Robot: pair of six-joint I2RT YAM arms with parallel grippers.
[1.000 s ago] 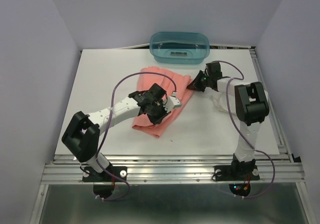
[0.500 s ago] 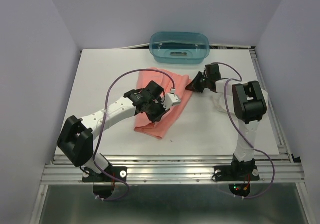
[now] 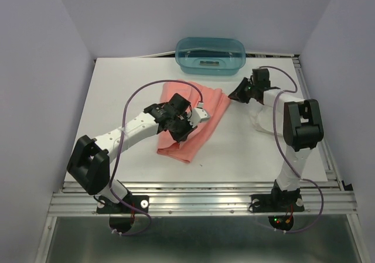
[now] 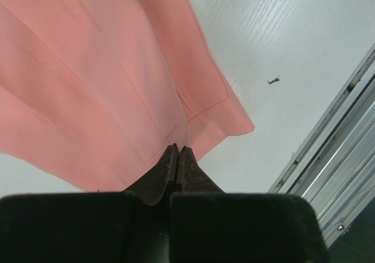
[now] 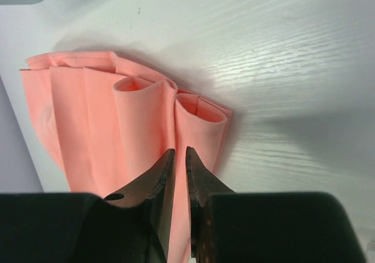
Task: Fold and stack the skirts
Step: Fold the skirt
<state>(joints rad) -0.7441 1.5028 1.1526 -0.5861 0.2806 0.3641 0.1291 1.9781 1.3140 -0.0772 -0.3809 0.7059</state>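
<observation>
Salmon-pink gathered cloth skirt [image 3: 195, 121] lies folded near table centre, in front of the teal translucent plastic tub [image 3: 210, 55]. Left gripper [image 4: 177, 153] sits over the skirt's middle, jaws pressed together on a pinched fold of the cloth. Right gripper [image 5: 176, 153] is at the skirt's right corner, jaws nearly together; whether they pinch the folds, I cannot tell. White pleated skirt [image 3: 262, 118] lies beneath the right arm.

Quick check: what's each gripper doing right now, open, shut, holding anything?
Left gripper: shut, holding a pinched fold of the pink skirt.
Right gripper: nearly shut, empty, off the skirt's edge.
</observation>
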